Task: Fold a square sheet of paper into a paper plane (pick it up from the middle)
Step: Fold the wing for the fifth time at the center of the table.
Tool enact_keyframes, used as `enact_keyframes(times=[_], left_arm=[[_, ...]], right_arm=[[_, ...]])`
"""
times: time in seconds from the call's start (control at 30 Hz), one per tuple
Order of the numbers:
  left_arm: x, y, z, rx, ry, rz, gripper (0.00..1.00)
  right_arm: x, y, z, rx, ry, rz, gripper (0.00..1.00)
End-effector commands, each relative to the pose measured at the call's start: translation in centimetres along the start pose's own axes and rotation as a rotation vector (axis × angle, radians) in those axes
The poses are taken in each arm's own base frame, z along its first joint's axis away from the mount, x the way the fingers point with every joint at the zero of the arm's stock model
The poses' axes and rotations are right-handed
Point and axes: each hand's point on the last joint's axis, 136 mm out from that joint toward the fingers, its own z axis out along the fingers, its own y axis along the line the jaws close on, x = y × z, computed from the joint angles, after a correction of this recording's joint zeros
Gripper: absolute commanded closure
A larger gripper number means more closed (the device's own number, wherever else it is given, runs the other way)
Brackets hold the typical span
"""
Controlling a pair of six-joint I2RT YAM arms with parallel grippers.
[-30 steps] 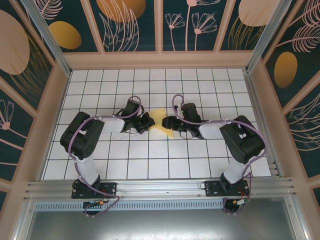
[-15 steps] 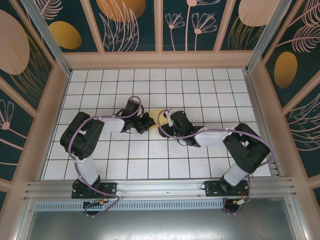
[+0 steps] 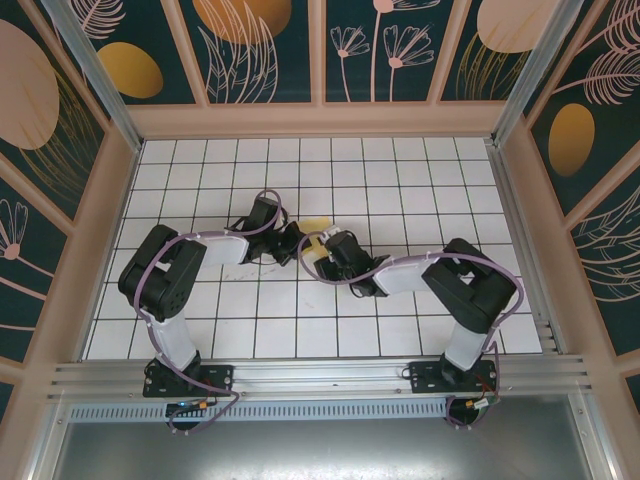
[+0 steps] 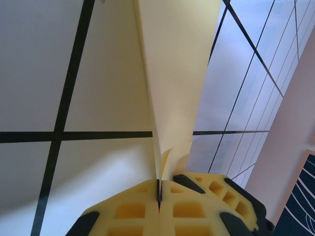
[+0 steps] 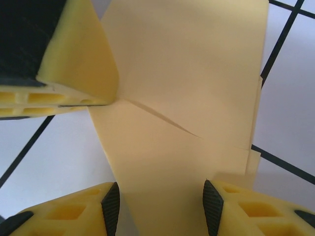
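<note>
Left gripper clamps 1 edge of the paper — right gripper open astride it.

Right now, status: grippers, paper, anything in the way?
Left gripper shut, pinching the folded paper. Right gripper open, straddling it. Grippers close together; tight quarters.

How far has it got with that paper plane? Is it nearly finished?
Partway, by the look of it. Done: the sheet of paper already carries folded layers and a crease. In hand: the left gripper pinches it shut, and the right gripper straddles it with jaws apart. Left: no finished dart shape shows yet, so more folding.
</note>
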Motion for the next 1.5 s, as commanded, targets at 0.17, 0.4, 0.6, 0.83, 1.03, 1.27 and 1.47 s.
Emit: enact_keyframes(times=[0.17,0.4,0.6,0.83,1.03,1.27,1.47], left_arm=[[0.1,-2.6,-0.6,0.063,0.008,0.024,1.00],[0.2,-2.5,-0.6,0.059,0.010,0.021,1.00],[0.2,-2.4,-0.7,0.053,0.008,0.021,1.00],[0.0,-2.6,-0.7,0.047,0.002,0.028,0.94],[-0.6,-3.2,-1.4,0.048,-0.034,0.037,0.77],[-3.2,-2.9,-4.5,0.029,-0.174,0.031,0.56],[-4.5,-1.5,-7.0,0.015,-0.276,0.004,0.46]], right_arm=[[-0.8,-0.7,0.8,0.126,-0.053,-0.058,0.52],[-0.8,-0.8,1.1,0.165,-0.070,-0.105,0.53],[-1.1,-1.0,1.0,0.188,-0.087,-0.127,0.58],[-1.0,-1.6,0.6,0.213,-0.093,-0.135,0.80],[-1.1,-1.3,0.1,0.194,-0.106,-0.136,0.87],[-1.1,-0.2,-0.1,0.106,-0.097,-0.124,0.92],[-1.9,0.4,-0.5,0.020,-0.105,-0.072,0.95]])
